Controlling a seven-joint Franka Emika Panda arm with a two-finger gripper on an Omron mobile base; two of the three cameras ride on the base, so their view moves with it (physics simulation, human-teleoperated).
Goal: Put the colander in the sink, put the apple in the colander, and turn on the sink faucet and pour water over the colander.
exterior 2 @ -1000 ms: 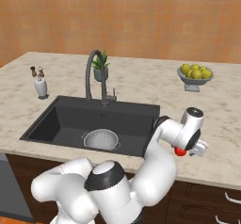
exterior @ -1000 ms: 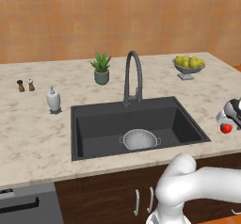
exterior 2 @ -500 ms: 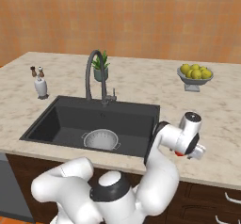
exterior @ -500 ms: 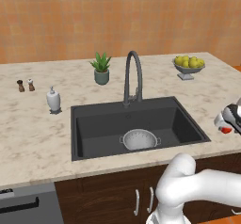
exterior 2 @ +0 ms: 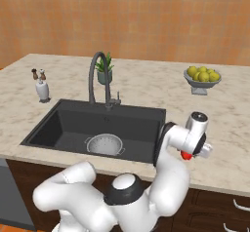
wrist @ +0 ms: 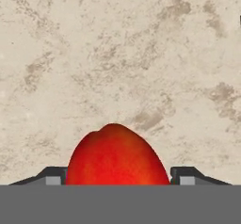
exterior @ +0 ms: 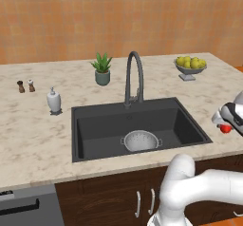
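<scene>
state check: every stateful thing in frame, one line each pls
colander: upright in the sink, empty
apple: gripped between the finger tips, just lifted off the counter
gripper: low over the counter, jaws closed on the apple
sink: no water visible
sink faucet: off, no stream visible
fruit bowl: upright, holding yellow-green fruit
</scene>
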